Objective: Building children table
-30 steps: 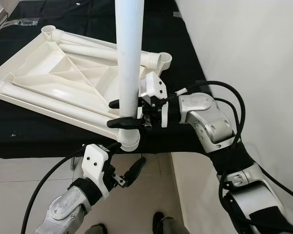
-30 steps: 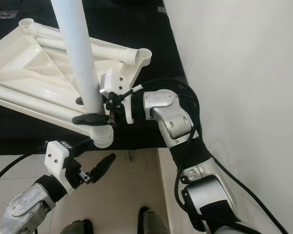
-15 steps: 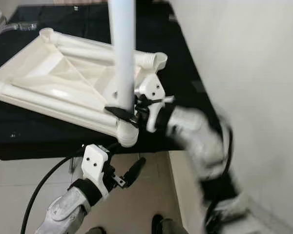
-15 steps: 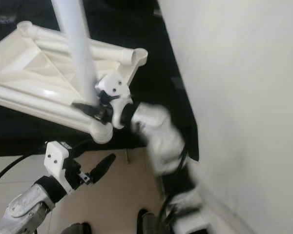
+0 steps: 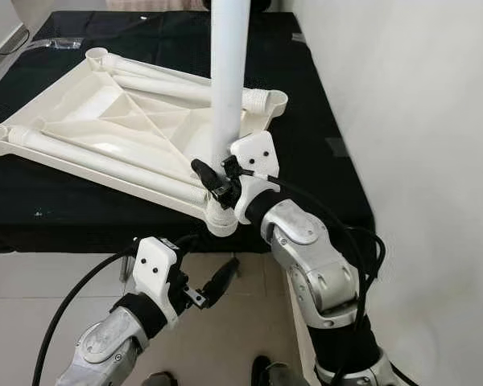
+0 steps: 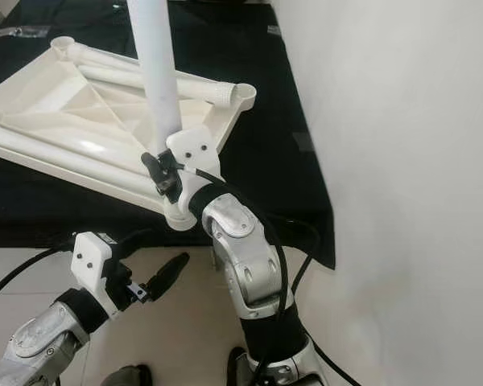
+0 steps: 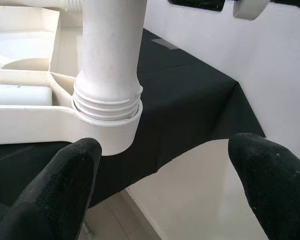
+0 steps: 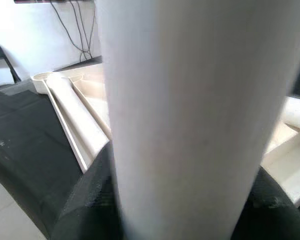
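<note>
Black cloth covers the tabletop (image 5: 322, 153), which stands against a plain white wall (image 5: 419, 121) over pale floor tiles (image 5: 32, 305). On the cloth lies the upturned white plastic children's table frame (image 5: 105, 137). A white plastic tube leg (image 5: 228, 80) stands upright in its near corner socket (image 7: 107, 127). The right pincer (image 5: 212, 178) grips that leg low down. The left pincer (image 7: 165, 170) hangs wide apart, empty, just below the corner.
</note>
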